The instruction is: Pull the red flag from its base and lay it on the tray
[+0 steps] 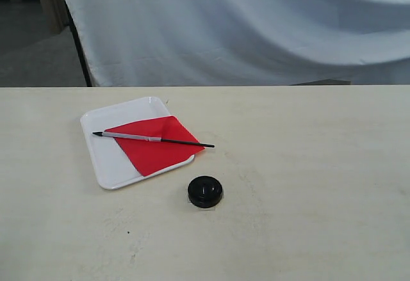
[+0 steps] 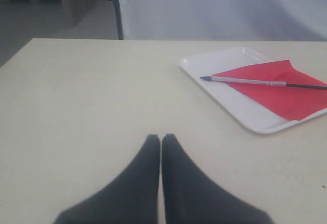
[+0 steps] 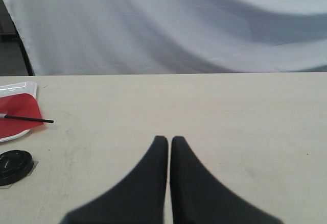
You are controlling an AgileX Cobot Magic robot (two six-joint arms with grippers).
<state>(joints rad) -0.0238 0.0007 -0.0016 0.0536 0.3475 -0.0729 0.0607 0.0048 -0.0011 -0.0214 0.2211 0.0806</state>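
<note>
The red flag [image 1: 154, 145] lies flat on the white tray [image 1: 112, 166], its black-and-silver stick running across the cloth and its thin end poking past the tray's rim. The round black base [image 1: 205, 191] stands apart on the table, just in front of the tray, with nothing in it. In the left wrist view the flag [image 2: 281, 89] and tray [image 2: 240, 112] lie well away from my left gripper [image 2: 161, 137], which is shut and holds nothing. My right gripper [image 3: 169, 138] is shut too, far from the base [image 3: 14, 166] and the flag [image 3: 20, 113]. Neither gripper shows in the exterior view.
The pale wooden table [image 1: 307, 166] stretches wide to the right of the base. A white cloth backdrop [image 1: 256, 25] hangs behind the table's far edge. A dark pole [image 1: 80, 50] stands at the back left.
</note>
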